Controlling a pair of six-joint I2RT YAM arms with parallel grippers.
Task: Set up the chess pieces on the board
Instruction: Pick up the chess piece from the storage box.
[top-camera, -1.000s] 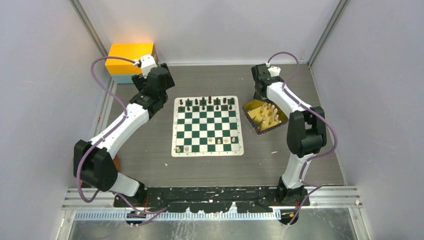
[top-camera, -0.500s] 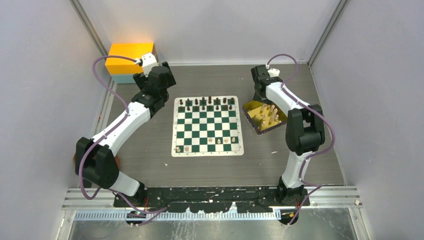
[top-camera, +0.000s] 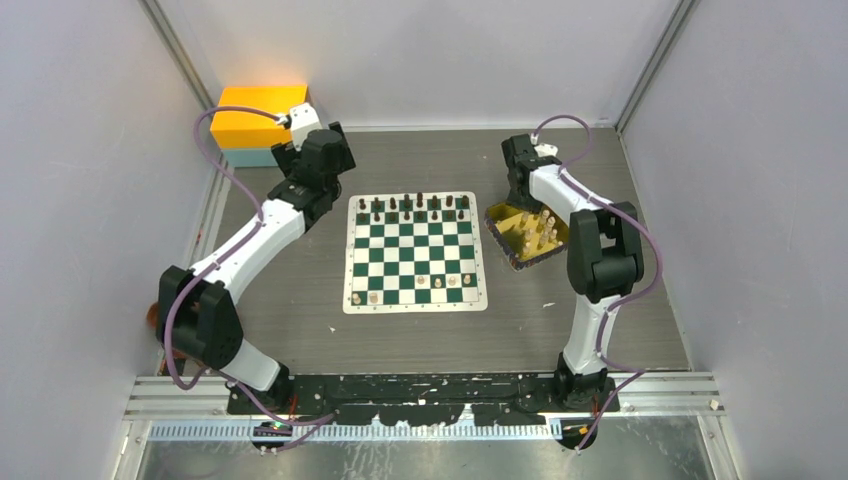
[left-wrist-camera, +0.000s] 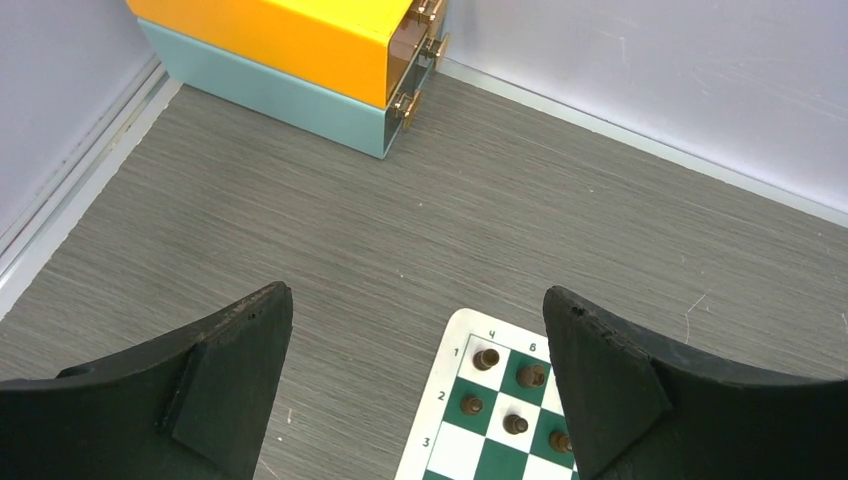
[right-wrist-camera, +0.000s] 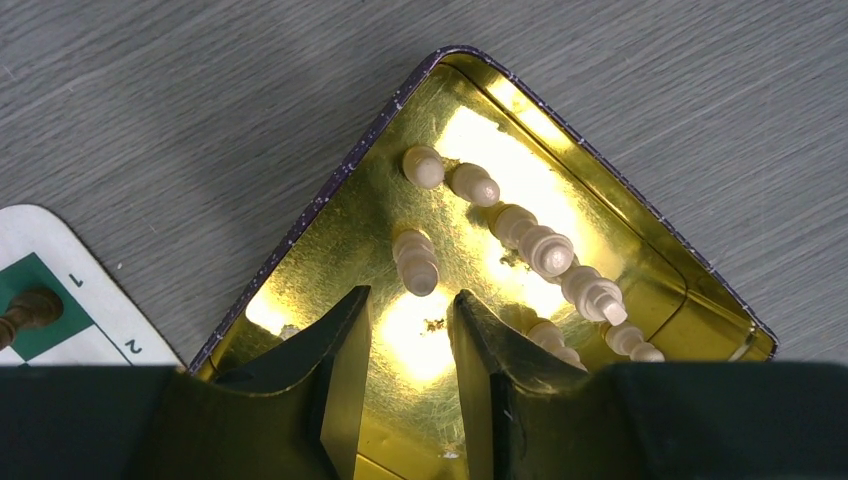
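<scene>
Left arm (top-camera: 262, 225) shifted; grey woodgrain table (top-camera: 300, 310) under board (top-camera: 415, 262), pale walls (top-camera: 430, 60).

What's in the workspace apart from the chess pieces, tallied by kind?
Robot arms: 2 (left arm, right arm)
Board: 1
Gold tray: 1
Drawer unit, orange over teal: 1
Total: 5

White arms (top-camera: 248, 250) with black joints, looping purple cables (top-camera: 561, 117).
</scene>
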